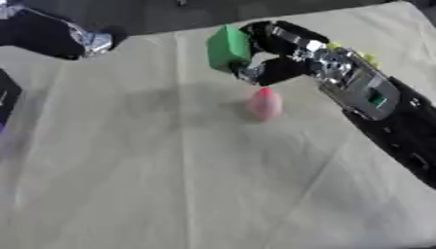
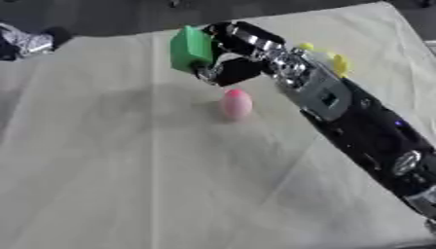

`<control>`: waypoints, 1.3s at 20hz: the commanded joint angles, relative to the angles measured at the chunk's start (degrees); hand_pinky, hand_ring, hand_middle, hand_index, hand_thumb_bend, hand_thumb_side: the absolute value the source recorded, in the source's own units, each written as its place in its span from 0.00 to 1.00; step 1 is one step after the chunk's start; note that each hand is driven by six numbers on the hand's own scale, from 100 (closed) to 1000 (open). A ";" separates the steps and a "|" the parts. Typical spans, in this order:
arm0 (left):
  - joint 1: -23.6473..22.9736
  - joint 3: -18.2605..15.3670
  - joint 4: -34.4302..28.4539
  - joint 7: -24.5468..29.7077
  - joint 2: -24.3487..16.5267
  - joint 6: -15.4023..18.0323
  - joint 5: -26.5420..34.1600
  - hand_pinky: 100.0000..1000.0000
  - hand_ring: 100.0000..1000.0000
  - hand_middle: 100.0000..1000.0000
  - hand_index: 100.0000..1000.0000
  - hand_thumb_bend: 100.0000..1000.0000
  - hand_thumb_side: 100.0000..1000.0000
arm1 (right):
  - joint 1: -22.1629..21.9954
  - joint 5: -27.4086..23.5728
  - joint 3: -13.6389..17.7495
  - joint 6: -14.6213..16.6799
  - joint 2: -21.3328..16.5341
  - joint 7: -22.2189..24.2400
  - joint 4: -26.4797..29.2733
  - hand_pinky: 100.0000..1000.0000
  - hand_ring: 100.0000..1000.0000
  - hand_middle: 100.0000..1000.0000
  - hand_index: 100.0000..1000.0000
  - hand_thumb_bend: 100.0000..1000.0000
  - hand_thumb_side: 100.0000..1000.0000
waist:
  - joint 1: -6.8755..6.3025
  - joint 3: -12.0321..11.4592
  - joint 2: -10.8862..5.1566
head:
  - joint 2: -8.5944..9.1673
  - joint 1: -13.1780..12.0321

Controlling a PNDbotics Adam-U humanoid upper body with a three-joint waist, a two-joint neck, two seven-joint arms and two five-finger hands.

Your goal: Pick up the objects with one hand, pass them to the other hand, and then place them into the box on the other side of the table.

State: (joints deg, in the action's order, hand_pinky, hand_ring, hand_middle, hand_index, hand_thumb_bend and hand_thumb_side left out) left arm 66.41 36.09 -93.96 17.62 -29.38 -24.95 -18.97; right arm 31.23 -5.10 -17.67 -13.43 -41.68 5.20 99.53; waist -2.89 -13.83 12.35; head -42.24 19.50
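My right hand (image 1: 274, 47) reaches in from the right and holds a green block (image 1: 227, 47) above the far part of the table, fingers and thumb curled round it. Below the hand, a pink rounded object (image 1: 265, 104) with a red top lies on the cloth. Something yellow (image 2: 339, 62) shows behind my right forearm, partly hidden. My left hand (image 1: 92, 42) shows at the far upper left, silver and black, away from the objects; its finger pose is unclear.
A pale cloth (image 1: 170, 185) covers the table. A dark object (image 1: 7, 97) lies at the left edge. The table's far edge (image 1: 153, 34) runs just behind the green block.
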 commanded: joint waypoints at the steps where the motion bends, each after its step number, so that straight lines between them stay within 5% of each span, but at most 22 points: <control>1: 1.55 0.15 0.49 -0.53 0.73 -0.80 -1.74 0.82 0.79 0.76 0.86 0.39 0.16 | 0.90 1.57 -0.16 0.62 -0.34 -0.29 0.53 0.86 0.52 0.33 0.46 0.00 0.06 | -0.31 -0.16 -1.91 | 0.03 -0.34; 13: 2.63 1.75 2.52 1.92 5.05 0.95 -4.57 0.83 0.79 0.76 0.86 0.54 0.22 | 2.25 2.77 -1.54 1.06 1.42 1.12 0.98 0.86 0.52 0.33 0.46 0.00 0.09 | -0.05 -0.26 -1.19 | 0.18 -0.87; 26: 3.89 3.87 5.41 7.82 8.59 4.34 -6.84 0.83 0.80 0.77 0.85 0.62 0.32 | 4.17 0.33 -3.24 -1.85 2.74 1.17 1.94 0.85 0.52 0.33 0.46 0.00 0.17 | -0.15 -0.35 -0.58 | 0.43 -1.16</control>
State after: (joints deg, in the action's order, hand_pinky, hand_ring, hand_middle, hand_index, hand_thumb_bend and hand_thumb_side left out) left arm 68.78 40.35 -88.53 25.01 -20.53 -20.74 -25.29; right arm 34.32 -4.39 -21.16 -15.23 -38.44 6.48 100.19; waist -2.89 -14.16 12.43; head -42.22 18.37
